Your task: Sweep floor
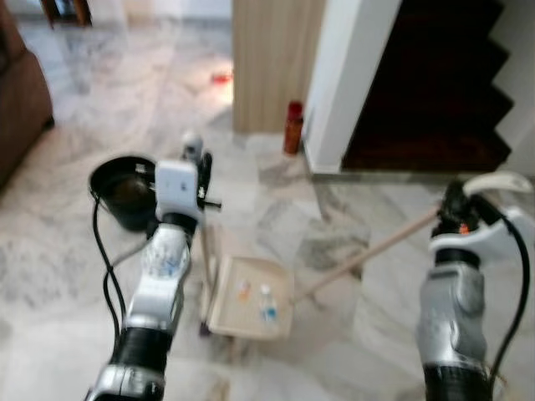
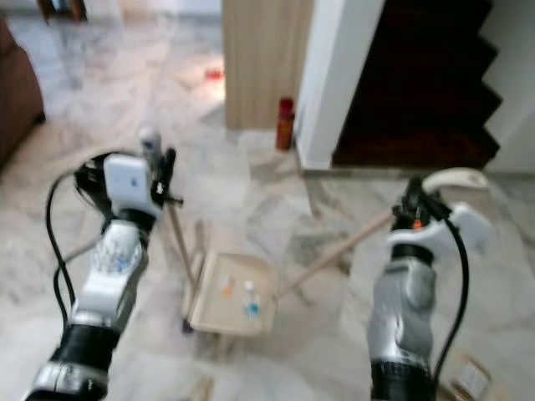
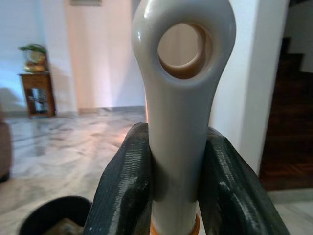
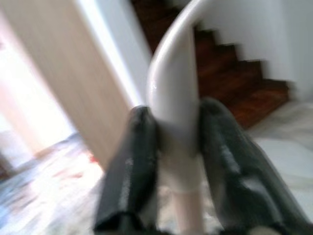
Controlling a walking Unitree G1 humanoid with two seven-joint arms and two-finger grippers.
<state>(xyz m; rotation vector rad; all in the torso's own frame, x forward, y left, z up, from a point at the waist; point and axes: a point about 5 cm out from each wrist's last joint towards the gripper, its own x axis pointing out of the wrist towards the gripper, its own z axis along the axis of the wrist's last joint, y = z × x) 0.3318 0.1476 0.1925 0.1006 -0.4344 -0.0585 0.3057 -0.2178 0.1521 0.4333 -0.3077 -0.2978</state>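
A beige dustpan (image 1: 251, 307) lies on the marble floor between my arms, with a few small bits of litter in it. The broom's thin pole (image 1: 203, 251) rises to a grey-white handle with a hole (image 3: 178, 98). My left gripper (image 3: 176, 161) is shut on that handle, seen from the side at the left gripper (image 1: 197, 164). The dustpan's own pole (image 1: 368, 255) slants from the pan's right side up to my right gripper (image 1: 458, 209). That gripper is shut on the pole's white curved top (image 4: 171, 88). The broom's head is at the pan's left side.
A black bucket (image 1: 125, 190) stands on the floor to the left of my left gripper. A red bottle (image 1: 293, 127) stands by the wooden panel (image 1: 272, 58) and white pillar (image 1: 347, 75). Dark stairs (image 1: 435, 83) rise at the right. A brown sofa (image 1: 21, 100) is far left.
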